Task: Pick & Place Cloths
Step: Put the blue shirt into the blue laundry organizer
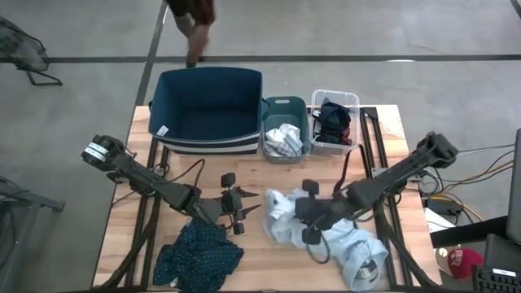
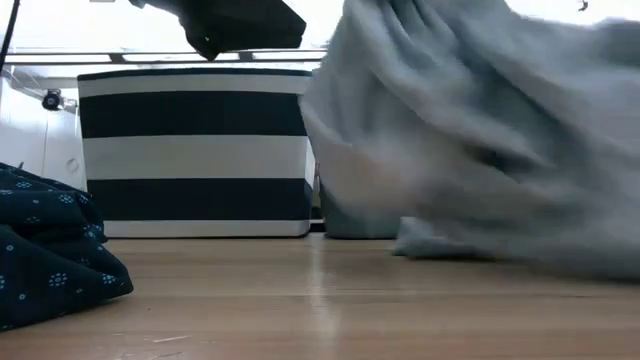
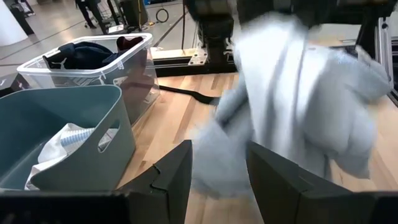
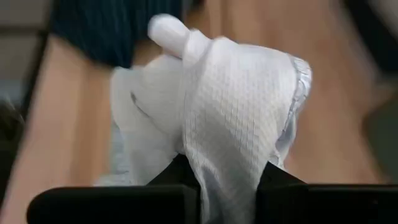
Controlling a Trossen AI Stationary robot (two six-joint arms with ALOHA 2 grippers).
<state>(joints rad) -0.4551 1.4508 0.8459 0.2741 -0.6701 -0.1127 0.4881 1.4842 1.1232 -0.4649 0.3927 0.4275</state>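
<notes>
A light blue shirt is bunched up at my right gripper, which is shut on it at the table's middle. More light blue cloth trails toward the near right corner. In the low view the shirt hangs as a wide blurred mass. My left gripper is open just left of it; in the left wrist view its fingers stand before the shirt, and I cannot tell if they touch. A dark teal dotted piece lies at the near edge. My right gripper pinches a bunched fold of the light blue shirt between its two fingers; several layers well up out of the gap. The lifted part hangs below the gripper, and its lower end is down at the table.
At the far edge stand a navy striped bin, a teal bin with a white piece inside, and a clear bin with black and maroon pieces. A person's legs show beyond the table.
</notes>
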